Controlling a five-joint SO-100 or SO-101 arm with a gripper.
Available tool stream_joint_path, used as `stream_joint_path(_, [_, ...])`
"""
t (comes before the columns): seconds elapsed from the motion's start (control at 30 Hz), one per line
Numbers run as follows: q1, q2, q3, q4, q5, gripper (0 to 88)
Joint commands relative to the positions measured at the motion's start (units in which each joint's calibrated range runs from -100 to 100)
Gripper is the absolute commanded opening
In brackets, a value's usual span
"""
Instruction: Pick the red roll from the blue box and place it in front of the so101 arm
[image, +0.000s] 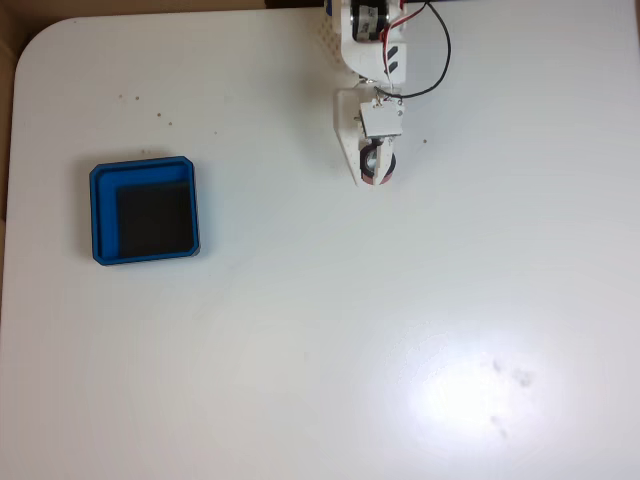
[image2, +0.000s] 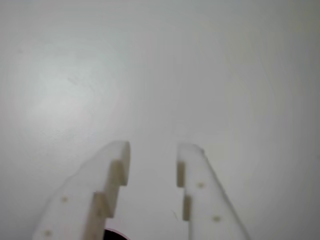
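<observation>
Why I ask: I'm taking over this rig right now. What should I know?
Gripper: jaws apart, with the roll between them near their base. I cannot tell whether it is gripped or released.
Box: at the table's left in the fixed view, and the roll is not in it.
Done: roll taken out and brought just in front of the arm.
Left: confirm the roll rests on the table, open fully, back the gripper away.

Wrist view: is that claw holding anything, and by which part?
It cannot be told. The red roll sits deep between the gripper's parted fingers, near their base, but any contact is hidden.
</observation>
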Motion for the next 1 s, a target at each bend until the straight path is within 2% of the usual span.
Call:
stream_joint_path(0.0, [0.34,-3.99,1.08,-1.91,0.08,8.0])
stream_joint_path(0.97, [0.25,-3.99,1.08,-1.83,0.17,8.0])
